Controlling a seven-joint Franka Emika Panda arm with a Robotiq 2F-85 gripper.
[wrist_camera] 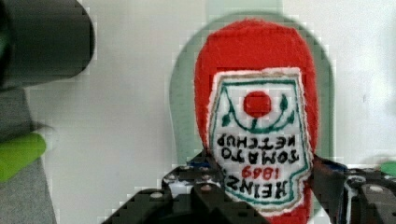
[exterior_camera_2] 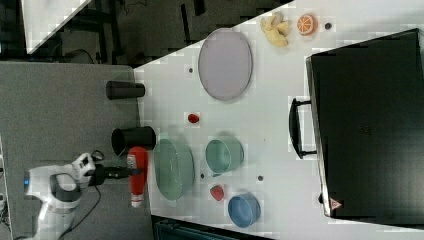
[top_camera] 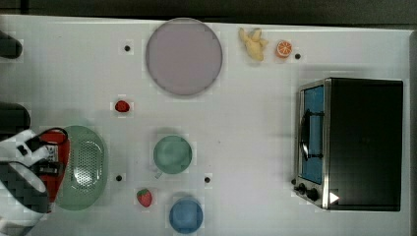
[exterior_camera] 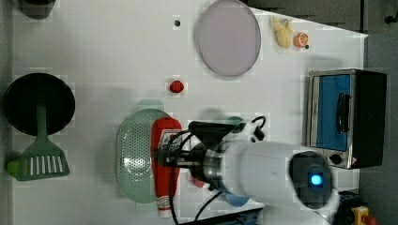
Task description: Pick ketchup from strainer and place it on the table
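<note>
My gripper (wrist_camera: 261, 182) is shut on the ketchup (wrist_camera: 257, 93), a red bottle with a white Heinz label, its fingers (wrist_camera: 191, 175) pressed on both sides of the label end. The bottle lies flat and hangs above the pale green strainer (wrist_camera: 182, 102). In the left view the ketchup (exterior_camera: 164, 140) covers the left view's right rim of the strainer (exterior_camera: 133, 154), its white cap pointing to the table's near edge, and the gripper (exterior_camera: 166, 157) grips its middle. In the top view the arm hides most of the ketchup (top_camera: 54, 142) beside the strainer (top_camera: 86, 167) on the white table (top_camera: 246, 123).
A green cup (top_camera: 172, 154), a blue cup (top_camera: 186, 215) and two strawberries (top_camera: 122, 106) (top_camera: 144, 197) lie near the strainer. A grey-lilac plate (top_camera: 183, 55) and a toaster oven (top_camera: 354, 142) stand farther off. Two black cups (exterior_camera_2: 132, 139) (exterior_camera_2: 125, 90) and a green spatula (exterior_camera: 40, 159) are also nearby.
</note>
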